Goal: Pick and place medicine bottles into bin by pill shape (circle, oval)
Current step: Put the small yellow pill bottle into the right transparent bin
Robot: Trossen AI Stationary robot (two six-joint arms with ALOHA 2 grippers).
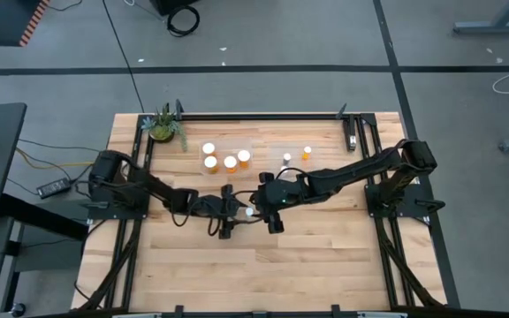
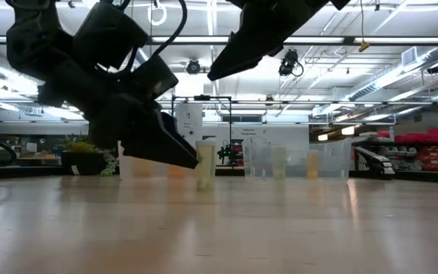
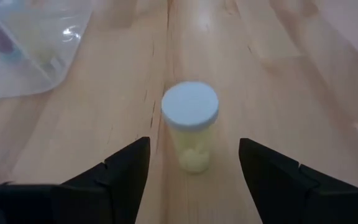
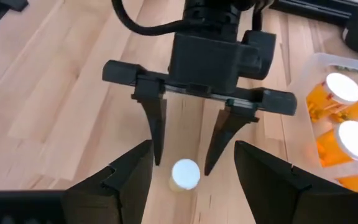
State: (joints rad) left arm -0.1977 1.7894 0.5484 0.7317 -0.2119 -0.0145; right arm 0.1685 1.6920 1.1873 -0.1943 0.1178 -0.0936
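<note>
One small pale amber bottle (image 3: 190,127) with a white round cap stands upright on the wooden table near its middle. It also shows in the high view (image 1: 249,210) and the low view (image 2: 205,164). My left gripper (image 3: 194,171) is open and low over the table. Its fingers (image 4: 156,134) stand on either side of the bottle without touching it. My right gripper (image 4: 191,186) is open and empty, raised above the table just right of the bottle (image 4: 185,174), facing the left gripper (image 1: 228,214).
A clear bin (image 1: 226,157) at the far middle holds several amber bottles with white caps (image 4: 344,134). A second clear bin (image 1: 295,155) to its right holds two small bottles. A potted plant (image 1: 163,125) stands at the far left corner. Bare wood lies toward the near edge.
</note>
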